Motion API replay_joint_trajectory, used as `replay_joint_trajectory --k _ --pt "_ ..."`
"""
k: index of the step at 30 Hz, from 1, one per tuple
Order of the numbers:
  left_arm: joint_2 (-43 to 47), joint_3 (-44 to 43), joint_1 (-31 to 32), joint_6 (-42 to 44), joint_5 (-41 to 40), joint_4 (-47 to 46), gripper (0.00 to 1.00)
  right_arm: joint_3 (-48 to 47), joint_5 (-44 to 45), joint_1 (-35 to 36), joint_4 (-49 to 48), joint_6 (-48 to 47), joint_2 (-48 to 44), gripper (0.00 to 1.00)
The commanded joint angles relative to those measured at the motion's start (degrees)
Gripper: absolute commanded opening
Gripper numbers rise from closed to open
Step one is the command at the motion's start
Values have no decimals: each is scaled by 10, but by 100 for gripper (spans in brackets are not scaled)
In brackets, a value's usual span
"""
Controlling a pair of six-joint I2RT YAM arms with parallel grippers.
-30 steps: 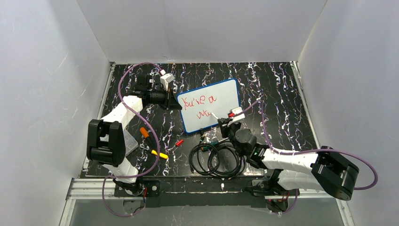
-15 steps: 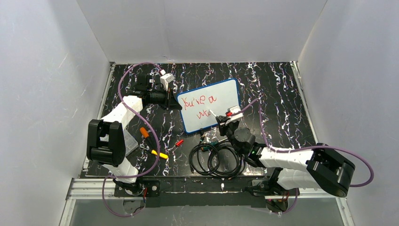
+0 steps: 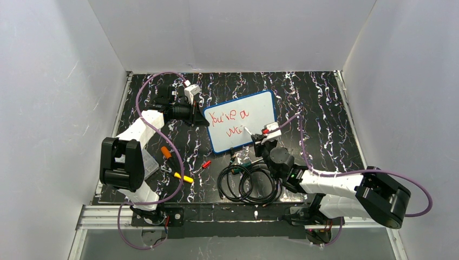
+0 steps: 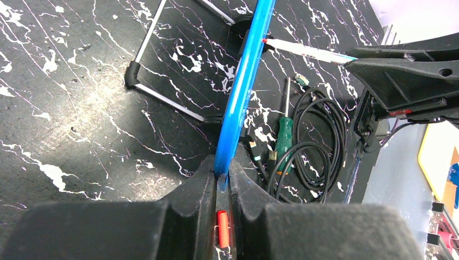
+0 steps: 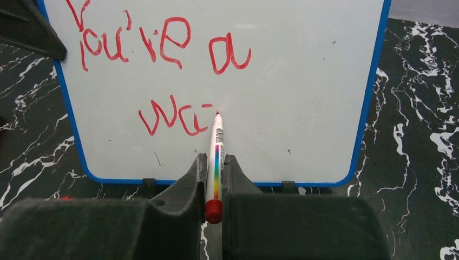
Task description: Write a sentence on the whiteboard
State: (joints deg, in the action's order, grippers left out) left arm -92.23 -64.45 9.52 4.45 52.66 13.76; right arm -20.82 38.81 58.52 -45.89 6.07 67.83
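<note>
Black marbled desk [image 3: 319,103]: toward its far edge my left claw [image 4: 222,173] is pinched shut on the left rim of the whiteboard [image 5: 303,81], steadying it for writing. My right claw [image 5: 215,165], clamped on the marker [image 5: 216,138], sets the tip just after "wa" in the sentence [image 5: 174,43].

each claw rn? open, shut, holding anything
left claw: closed, gripping the blue edge of the whiteboard.
right claw: closed, holding the marker, its tip at the board.
</note>
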Motion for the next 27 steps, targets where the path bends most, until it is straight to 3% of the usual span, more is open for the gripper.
replay_joint_trajectory --k 1,13,27 --pt "19 -11 2 4 6 3 0 8 -4 -1 16 26 -10 1" --pt "19 -11 2 4 5 3 0 18 -9 -1 29 41 -11 1" --pt "20 -11 2 4 4 3 0 -13 24 -1 -53 -3 7 1"
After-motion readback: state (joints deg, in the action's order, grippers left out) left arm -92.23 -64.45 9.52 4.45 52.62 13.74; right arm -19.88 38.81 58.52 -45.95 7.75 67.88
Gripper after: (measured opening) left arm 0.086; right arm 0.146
